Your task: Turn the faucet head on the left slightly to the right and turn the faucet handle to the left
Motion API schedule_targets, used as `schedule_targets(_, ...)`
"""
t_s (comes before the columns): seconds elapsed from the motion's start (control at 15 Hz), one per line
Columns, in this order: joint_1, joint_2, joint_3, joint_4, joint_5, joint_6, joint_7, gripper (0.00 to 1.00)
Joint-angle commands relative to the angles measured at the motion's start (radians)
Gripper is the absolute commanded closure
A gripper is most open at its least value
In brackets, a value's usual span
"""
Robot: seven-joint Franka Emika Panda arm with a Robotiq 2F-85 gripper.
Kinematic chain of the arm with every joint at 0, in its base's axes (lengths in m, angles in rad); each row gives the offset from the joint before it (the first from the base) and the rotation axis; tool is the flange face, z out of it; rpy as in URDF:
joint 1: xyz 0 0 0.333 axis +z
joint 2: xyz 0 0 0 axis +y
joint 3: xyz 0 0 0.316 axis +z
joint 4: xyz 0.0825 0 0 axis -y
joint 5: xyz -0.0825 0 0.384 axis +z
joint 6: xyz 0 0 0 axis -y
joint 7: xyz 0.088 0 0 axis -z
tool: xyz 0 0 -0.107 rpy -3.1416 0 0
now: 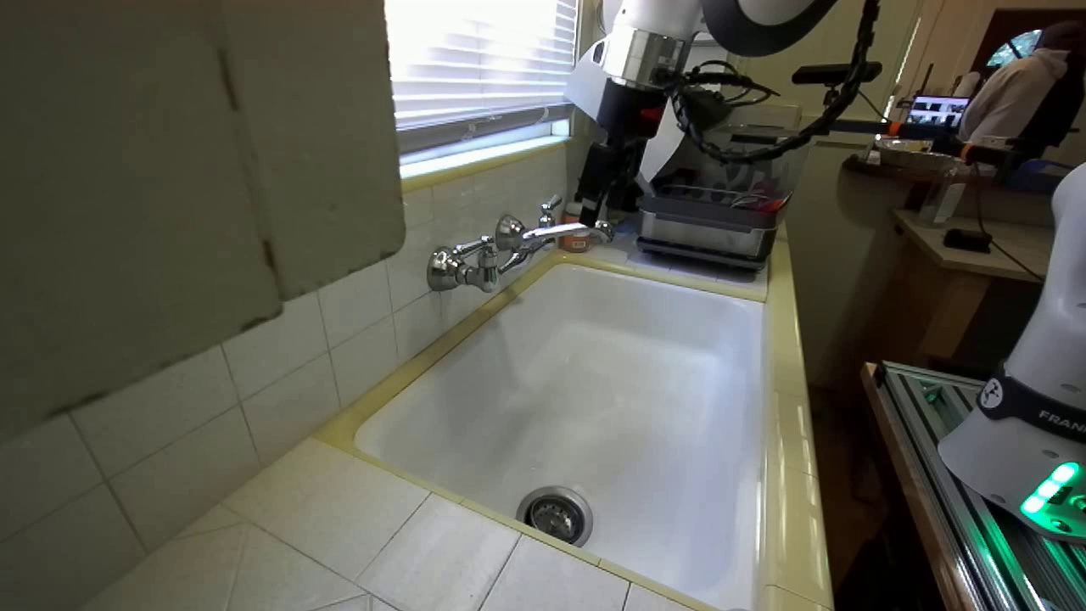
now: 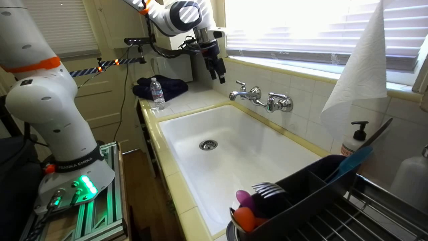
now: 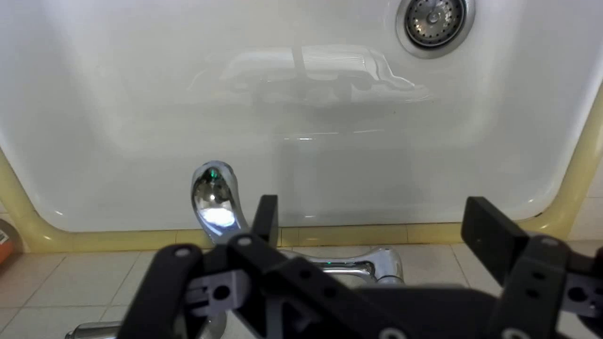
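Note:
The faucet head, a chrome spout with a rounded tip, shows in both exterior views (image 1: 564, 231) (image 2: 238, 94). In the wrist view, the spout (image 3: 214, 195) reaches over the sink at left. A slim faucet handle lever (image 1: 473, 246) (image 2: 278, 95) sits on the valve nearer the drain in no gripper's hold; a similar lever (image 1: 550, 206) (image 2: 240, 83) sits on the far valve, and its end (image 3: 92, 331) shows at the wrist view's lower left. My gripper (image 1: 604, 208) (image 2: 217, 79) (image 3: 372, 207) is wide open and empty above the faucet. Its left finger partly hides the spout's base.
The white sink (image 1: 611, 382) has a drain (image 1: 556, 515) (image 2: 208, 145) (image 3: 433, 21). A tiled wall (image 1: 288, 390) and window sill (image 2: 301, 74) lie behind the faucet. A dish rack (image 1: 704, 233), orange bottle (image 1: 574, 242), water bottle (image 2: 157, 93) and paper towel (image 2: 361, 77) stand around.

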Motion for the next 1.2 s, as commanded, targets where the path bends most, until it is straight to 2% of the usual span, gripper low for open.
schedule_targets(0.0, 0.008, 0.033, 0.001, 0.031, 0.019, 0.018, 0.103, 0.0)
schedule_targets(0.47, 0.035, 0.151, 0.011, 0.142, 0.034, 0.096, 0.273, 0.0)
schedule_targets(0.87, 0.065, 0.273, -0.001, 0.243, 0.084, 0.172, 0.327, 0.0)
schedule_targets(1.13, 0.092, 0.337, -0.02, 0.309, 0.071, 0.193, 0.399, 0.0)
